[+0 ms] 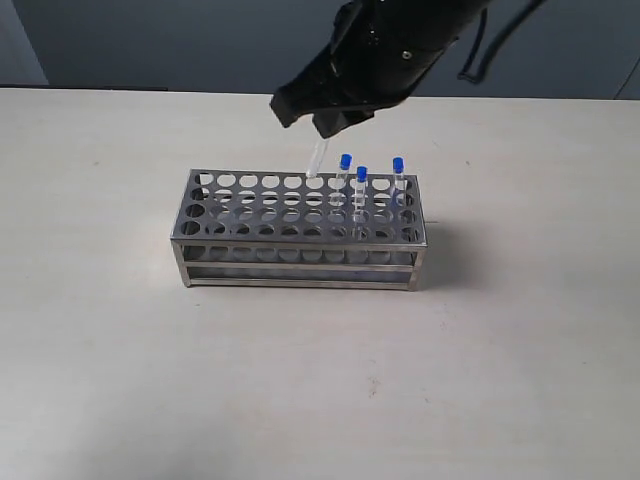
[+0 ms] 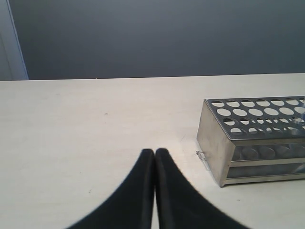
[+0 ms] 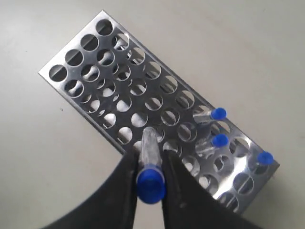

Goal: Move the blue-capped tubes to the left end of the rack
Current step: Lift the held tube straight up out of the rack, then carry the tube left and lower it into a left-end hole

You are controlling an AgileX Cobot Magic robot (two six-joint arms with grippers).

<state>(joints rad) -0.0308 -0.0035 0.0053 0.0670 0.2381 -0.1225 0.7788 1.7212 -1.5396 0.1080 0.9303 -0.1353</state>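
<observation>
The shiny metal rack (image 1: 300,232) (image 3: 119,90) (image 2: 214,138) stands mid-table. Three blue-capped tubes stand in holes at its right end: one (image 1: 345,166) (image 3: 218,113), one (image 1: 361,190) (image 3: 219,140) and one (image 1: 398,172) (image 3: 265,158). My right gripper (image 1: 318,122) (image 3: 150,164) is shut on a fourth blue-capped tube (image 1: 316,160) (image 3: 149,157). It holds the tube tilted above the rack's back edge, lower tip near the top plate. My left gripper (image 2: 155,155) is shut and empty, well up over bare table left of the rack. It does not show in the exterior view.
The rack's left and middle holes (image 1: 225,200) hold nothing. The pale tabletop (image 1: 120,330) spreads around the rack. A dark wall (image 1: 150,40) runs behind the table's far edge.
</observation>
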